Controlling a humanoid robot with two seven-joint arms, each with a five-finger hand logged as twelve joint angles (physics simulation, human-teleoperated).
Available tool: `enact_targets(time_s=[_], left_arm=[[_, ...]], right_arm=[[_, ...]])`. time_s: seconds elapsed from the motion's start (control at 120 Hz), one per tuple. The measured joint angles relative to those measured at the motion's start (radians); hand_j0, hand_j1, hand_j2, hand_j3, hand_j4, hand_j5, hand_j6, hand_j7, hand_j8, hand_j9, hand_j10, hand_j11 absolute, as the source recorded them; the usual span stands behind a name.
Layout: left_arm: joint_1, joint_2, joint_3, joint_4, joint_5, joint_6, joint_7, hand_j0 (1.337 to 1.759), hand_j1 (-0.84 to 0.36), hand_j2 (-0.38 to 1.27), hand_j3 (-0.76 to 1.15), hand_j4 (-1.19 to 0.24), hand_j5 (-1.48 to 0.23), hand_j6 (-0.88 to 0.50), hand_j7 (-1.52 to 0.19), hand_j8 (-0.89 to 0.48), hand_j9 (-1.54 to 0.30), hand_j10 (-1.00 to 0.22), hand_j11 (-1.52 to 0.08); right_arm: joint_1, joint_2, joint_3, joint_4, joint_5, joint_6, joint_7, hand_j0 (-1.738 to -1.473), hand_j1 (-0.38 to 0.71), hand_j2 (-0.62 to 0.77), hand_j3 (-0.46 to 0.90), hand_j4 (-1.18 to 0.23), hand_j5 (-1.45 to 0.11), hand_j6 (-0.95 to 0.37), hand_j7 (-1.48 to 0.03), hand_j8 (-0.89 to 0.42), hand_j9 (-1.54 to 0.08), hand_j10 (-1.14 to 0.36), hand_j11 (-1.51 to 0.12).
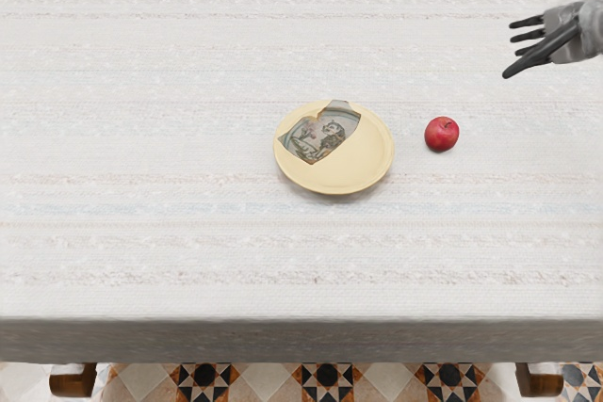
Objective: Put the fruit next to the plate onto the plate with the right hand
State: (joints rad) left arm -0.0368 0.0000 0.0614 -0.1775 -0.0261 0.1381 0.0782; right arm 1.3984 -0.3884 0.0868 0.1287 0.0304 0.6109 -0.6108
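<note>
While the apple (441, 134) sat just right of the plate (363, 168), I saw the right hand (551, 37) hovering far right, fingers spread, grasping nothing.

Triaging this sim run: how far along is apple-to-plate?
Done: nothing. The apple lies on the table, right of the plate and apart from it. In hand: the right robot hand hangs at the upper right, fingers spread, empty, well off the apple. To do: reach, grasp, lift, set it on the plate.
</note>
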Motion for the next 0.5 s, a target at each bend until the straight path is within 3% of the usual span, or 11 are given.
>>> enact_targets(time_s=[0.158, 0.358, 0.5], left_arm=[[0.0, 0.0, 0.0, 0.0, 0.0, 0.0, 0.0, 1.658, 0.34, 0.0, 0.0, -0.01, -0.01, -0.01, -0.01, -0.01, -0.01, -0.01, -0.01], [0.0, 0.0, 0.0, 0.0, 0.0, 0.0, 0.0, 1.658, 0.34, 0.0, 0.0, -0.01, -0.01, -0.01, -0.01, -0.01, -0.01, -0.01, -0.01], [0.0, 0.0, 0.0, 0.0, 0.0, 0.0, 0.0, 1.658, 0.34, 0.0, 0.0, -0.01, -0.01, -0.01, -0.01, -0.01, -0.01, -0.01, -0.01]], right_arm=[[0.004, 0.036, -0.017, 0.0, -0.012, 0.0, 0.0, -1.658, -0.35, 0.0, 0.0, 0.0, 0.0, 0.0, 0.0, 0.0, 0.0, 0.0, 0.0], [0.136, 0.146, -0.155, 0.008, -0.278, 0.0, 0.0, -1.658, -0.35, 0.0, 0.0, 0.0, 0.0, 0.0, 0.0, 0.0, 0.0, 0.0, 0.0], [0.192, 0.183, -0.226, 0.01, -0.363, 0.0, 0.0, -1.658, -0.35, 0.0, 0.0, 0.0, 0.0, 0.0, 0.0, 0.0, 0.0, 0.0, 0.0]])
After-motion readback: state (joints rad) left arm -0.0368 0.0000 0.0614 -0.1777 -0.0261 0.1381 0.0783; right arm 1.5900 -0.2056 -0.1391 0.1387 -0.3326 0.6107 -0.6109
